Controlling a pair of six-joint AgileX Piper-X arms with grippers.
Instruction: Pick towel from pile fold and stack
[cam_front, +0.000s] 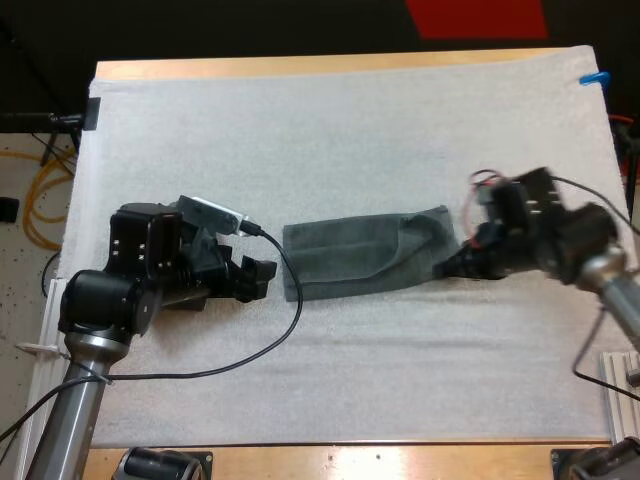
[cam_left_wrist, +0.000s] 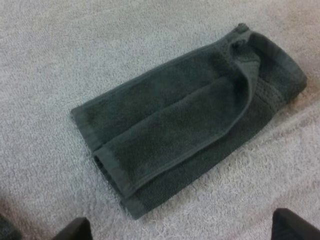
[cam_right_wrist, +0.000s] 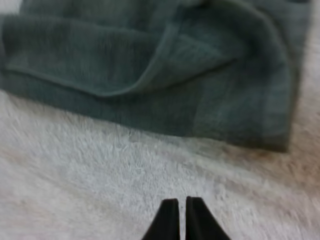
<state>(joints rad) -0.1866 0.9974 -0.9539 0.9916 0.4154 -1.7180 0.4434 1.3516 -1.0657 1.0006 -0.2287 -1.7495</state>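
While the folded towel (cam_front: 360, 256) lies between them, both jaws stand clear.

A dark grey-green towel (cam_front: 365, 258) lies loosely folded lengthwise mid-mat.

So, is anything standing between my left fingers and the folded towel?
Nothing visible. Bare white mat lies between the open left gripper and the near end of the towel. The right gripper, shut, sits at the other end, off that path.
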